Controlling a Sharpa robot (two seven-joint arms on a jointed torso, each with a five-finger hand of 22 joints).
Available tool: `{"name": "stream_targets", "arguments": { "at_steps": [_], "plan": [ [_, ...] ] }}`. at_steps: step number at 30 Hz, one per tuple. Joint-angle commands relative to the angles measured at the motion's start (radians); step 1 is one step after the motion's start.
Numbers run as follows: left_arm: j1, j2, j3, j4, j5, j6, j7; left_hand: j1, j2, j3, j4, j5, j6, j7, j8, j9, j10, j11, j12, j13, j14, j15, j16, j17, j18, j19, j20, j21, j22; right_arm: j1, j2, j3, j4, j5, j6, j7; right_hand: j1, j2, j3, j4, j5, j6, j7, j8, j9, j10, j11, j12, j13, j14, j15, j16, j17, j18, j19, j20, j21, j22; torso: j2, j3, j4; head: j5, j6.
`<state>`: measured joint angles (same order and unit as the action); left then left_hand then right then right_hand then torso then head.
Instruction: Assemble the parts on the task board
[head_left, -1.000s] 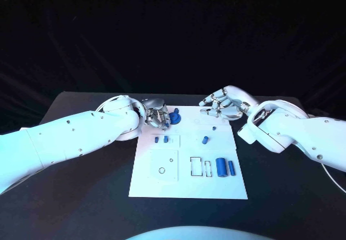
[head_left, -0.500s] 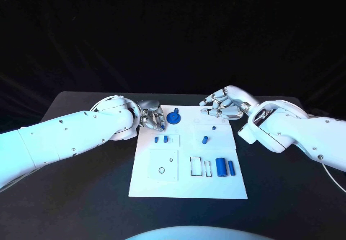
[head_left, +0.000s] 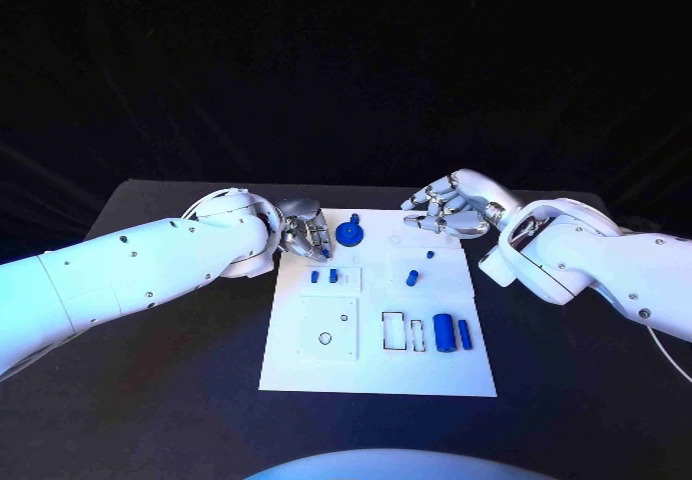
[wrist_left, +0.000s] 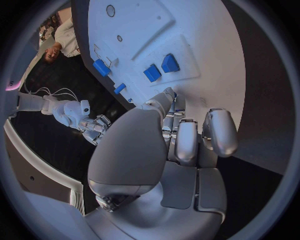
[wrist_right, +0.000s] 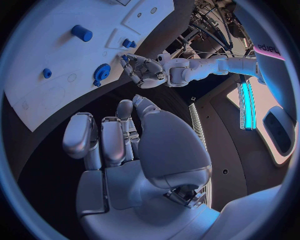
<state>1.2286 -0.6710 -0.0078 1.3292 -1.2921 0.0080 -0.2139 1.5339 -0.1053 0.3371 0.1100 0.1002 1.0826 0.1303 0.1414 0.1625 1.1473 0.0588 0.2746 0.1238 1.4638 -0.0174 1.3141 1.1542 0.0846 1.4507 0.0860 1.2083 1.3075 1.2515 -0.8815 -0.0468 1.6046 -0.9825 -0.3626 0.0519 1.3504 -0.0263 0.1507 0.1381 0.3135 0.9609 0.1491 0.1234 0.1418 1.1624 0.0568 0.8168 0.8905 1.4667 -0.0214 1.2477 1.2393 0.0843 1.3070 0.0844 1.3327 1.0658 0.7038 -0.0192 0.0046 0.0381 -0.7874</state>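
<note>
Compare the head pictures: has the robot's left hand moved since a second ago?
Yes. The left hand has drawn back from the blue round part, toward the task board's left edge.

Black table (head_left: 173, 390); white task board (head_left: 378, 372) lying flat mid-table.

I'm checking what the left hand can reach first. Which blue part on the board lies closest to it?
The small blue part right at the left hand's fingertips; the other blue parts lie farther from the hand.
</note>
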Motion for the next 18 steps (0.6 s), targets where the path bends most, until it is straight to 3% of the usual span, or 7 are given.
{"name": "stream_targets", "arguments": {
  "at_steps": [1,18],
  "plan": [
    [0.001,0.005,0.001,-0.001,-0.010,0.017,0.007,-0.004,0.000,0.004,0.000,-0.002,0.002,0.000,-0.005,0.000,0.007,0.003,-0.006,-0.001,0.002,0.001,-0.005,-0.001,-0.009,-0.003,0.001,-0.004,0.064,-0.001,0.001,0.000,0.001,-0.006,0.012,0.002,-0.005,0.004,0.001,0.004,0.007,-0.006,-0.001,0.003,0.001,-0.003,0.000,0.002,0.000,0.034,0.001,-0.003,0.000,0.018,-0.005,0.002,-0.004,-0.001,0.000,0.0003,0.0003,0.000,0.000],
    [0.000,0.033,-0.001,-0.029,-0.019,0.030,0.006,-0.004,0.000,0.007,-0.002,-0.002,0.003,0.000,-0.006,0.000,0.008,0.003,-0.008,-0.001,0.001,0.001,-0.004,0.000,-0.008,-0.003,0.001,-0.004,0.065,-0.001,0.003,0.000,0.002,-0.006,0.009,0.005,-0.007,0.003,0.000,0.007,0.008,-0.007,-0.002,0.003,0.001,-0.002,0.000,0.003,0.001,0.035,0.001,-0.003,0.001,0.018,-0.005,0.002,-0.004,-0.001,0.000,0.0000,-0.0003,0.004,-0.002]
  ]
}}
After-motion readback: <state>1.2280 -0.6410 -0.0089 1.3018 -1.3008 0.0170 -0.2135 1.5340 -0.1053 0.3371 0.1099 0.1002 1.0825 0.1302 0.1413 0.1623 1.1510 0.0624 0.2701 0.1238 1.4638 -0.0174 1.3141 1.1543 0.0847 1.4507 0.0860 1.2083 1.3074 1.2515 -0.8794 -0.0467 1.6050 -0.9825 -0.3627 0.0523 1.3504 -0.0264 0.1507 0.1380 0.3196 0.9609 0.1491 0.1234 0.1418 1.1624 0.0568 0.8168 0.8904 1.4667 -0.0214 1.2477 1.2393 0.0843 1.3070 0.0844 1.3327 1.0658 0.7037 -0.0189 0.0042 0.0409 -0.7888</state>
